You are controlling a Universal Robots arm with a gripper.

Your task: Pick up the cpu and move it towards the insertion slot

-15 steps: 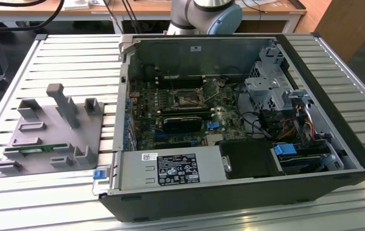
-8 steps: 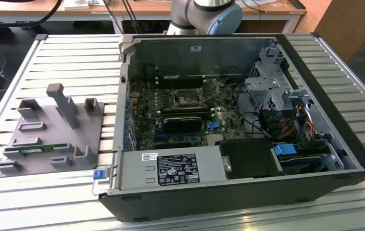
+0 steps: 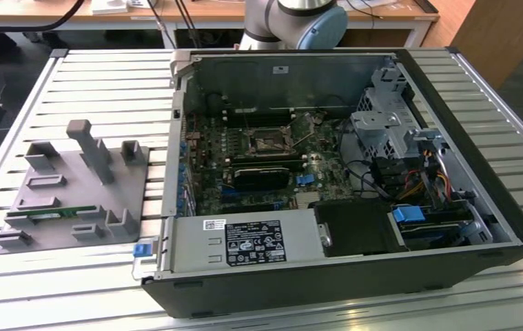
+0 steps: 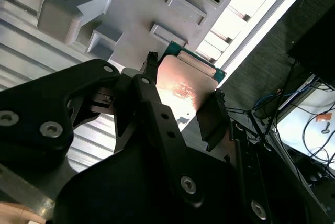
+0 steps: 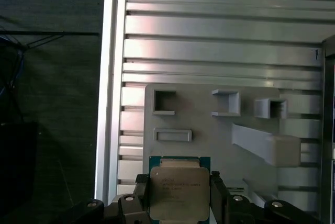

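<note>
As fingers (image 5: 218,198) pinch cpu (image 5: 178,187) by two edges, end effector (image 5: 179,197) hovers over grey fixture (image 5: 204,145), apparently clear of it.

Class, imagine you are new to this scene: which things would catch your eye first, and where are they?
The silvery square cpu with a green rim sits clamped between the black gripper's jaws in both wrist views, over a grey plastic holder tray. In the exterior view, an open black computer case lies in the middle, its metal-framed square insertion slot near the centre.
</note>
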